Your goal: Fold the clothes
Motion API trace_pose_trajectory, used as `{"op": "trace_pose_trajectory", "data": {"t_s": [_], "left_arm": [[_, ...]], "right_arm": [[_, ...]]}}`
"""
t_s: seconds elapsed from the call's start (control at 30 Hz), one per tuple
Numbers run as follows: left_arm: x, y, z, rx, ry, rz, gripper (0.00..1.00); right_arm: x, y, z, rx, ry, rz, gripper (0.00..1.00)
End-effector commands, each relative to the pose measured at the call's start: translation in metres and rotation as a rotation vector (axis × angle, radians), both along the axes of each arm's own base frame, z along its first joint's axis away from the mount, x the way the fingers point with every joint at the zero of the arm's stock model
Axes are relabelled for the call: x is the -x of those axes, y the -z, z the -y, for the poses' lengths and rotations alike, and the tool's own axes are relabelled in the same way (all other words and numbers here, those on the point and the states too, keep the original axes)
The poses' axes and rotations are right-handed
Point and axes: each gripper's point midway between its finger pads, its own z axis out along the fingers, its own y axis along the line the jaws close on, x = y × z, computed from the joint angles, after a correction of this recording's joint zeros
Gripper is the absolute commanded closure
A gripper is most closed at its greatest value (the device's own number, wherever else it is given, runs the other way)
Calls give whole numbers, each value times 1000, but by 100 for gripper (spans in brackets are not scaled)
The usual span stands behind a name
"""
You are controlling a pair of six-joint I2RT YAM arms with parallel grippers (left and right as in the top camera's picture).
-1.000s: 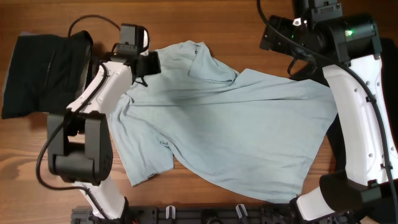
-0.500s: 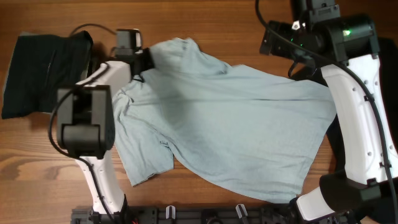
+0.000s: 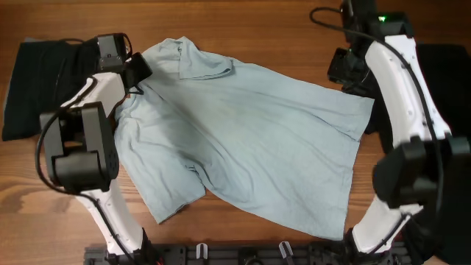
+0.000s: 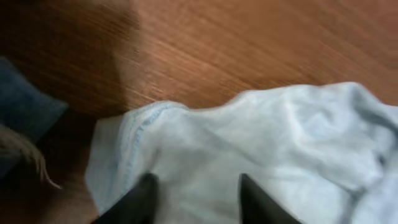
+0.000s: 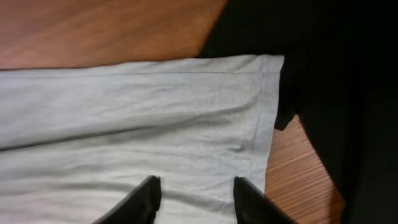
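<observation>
The pale aqua T-shirt [image 3: 243, 140] lies spread diagonally on the wooden table, collar toward the far left. My left gripper [image 3: 138, 70] hovers at its far-left shoulder. In the left wrist view its jaws [image 4: 199, 193] stand apart over rumpled shirt fabric [image 4: 280, 137], next to a hemmed edge. My right gripper [image 3: 344, 70] is above the shirt's far-right hem corner. Its jaws [image 5: 196, 193] stand apart over flat fabric [image 5: 124, 112], with nothing pinched. A black garment [image 3: 40, 88] lies at the far left, and another black garment [image 3: 441, 73] lies at the right.
The right black garment [image 5: 336, 74] touches the aqua shirt's hem corner. A dark cloth edge [image 4: 25, 112] shows left of the left gripper. A black rack [image 3: 243, 254] runs along the table's front edge. Bare wood [image 3: 243, 29] shows beyond the shirt.
The left gripper dragged the shirt's shoulder left, then its jaws parted. The shirt's far side shifted left. The right arm came down toward the hem corner and its jaws narrowed.
</observation>
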Motion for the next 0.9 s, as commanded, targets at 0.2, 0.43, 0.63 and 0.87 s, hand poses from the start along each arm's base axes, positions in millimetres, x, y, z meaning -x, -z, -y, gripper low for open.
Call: {"op": "trace_pose_trajectory", "data": {"t_s": [0.2,0.43,0.63,0.87], "left_arm": [[19,-55,43,74,156,20,67],[25,-51,72,48,251,-5,58],[30,-46,84,50,274,-31,38],[40,-35,86,22,316,-79,32]], "right_arm": [[-1,128,-16,-271,-9,-228,95],[-42,176,-10,-243,60,-79,96],[-166,154,-12,-270,9,434,96],[-181,59,-29,-281,-266,550,68]]}}
